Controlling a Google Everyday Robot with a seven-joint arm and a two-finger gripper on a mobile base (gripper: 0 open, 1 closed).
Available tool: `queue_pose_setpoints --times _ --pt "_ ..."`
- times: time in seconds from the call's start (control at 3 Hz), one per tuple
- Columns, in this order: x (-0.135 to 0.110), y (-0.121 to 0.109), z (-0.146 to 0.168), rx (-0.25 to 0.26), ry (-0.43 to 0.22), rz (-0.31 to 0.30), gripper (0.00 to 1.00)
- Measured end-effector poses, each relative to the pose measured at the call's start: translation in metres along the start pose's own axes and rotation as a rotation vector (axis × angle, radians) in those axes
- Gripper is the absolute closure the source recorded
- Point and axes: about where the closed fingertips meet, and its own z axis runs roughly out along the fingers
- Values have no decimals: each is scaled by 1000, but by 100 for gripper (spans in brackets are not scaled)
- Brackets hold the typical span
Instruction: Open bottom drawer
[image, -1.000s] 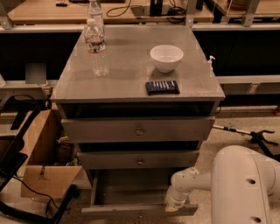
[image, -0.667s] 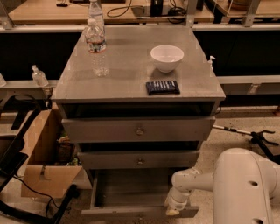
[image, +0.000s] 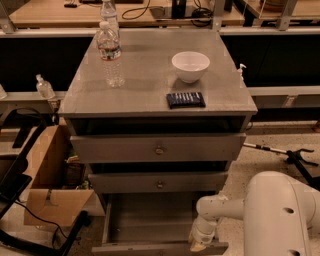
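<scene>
The bottom drawer (image: 150, 225) is the lowest of three grey drawers in the cabinet and stands pulled out, showing its shallow grey box; its front panel (image: 160, 248) runs along the bottom edge of the view. My gripper (image: 199, 243) is at the right end of that front panel, pointing down at its top edge, at the end of my white arm (image: 225, 207). The middle drawer (image: 159, 183) and the top drawer (image: 159, 148) are pushed in, each with a small round knob.
On the cabinet top (image: 145, 95) stand a clear water bottle (image: 111, 47), a white bowl (image: 190, 65) and a dark blue packet (image: 185, 99). An open cardboard box (image: 47, 180) and black cables lie left of the cabinet. A black stand (image: 295, 156) lies on the floor at right.
The drawer has come out slightly further; the drawer and my gripper stay in the same place relative to each other.
</scene>
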Motion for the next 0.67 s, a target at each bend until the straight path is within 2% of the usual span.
queue_pose_setpoints --times 0.33,0.67 --pt "0 0 0 0 0 0 100" --pt "2 3 5 -21 -5 14 100"
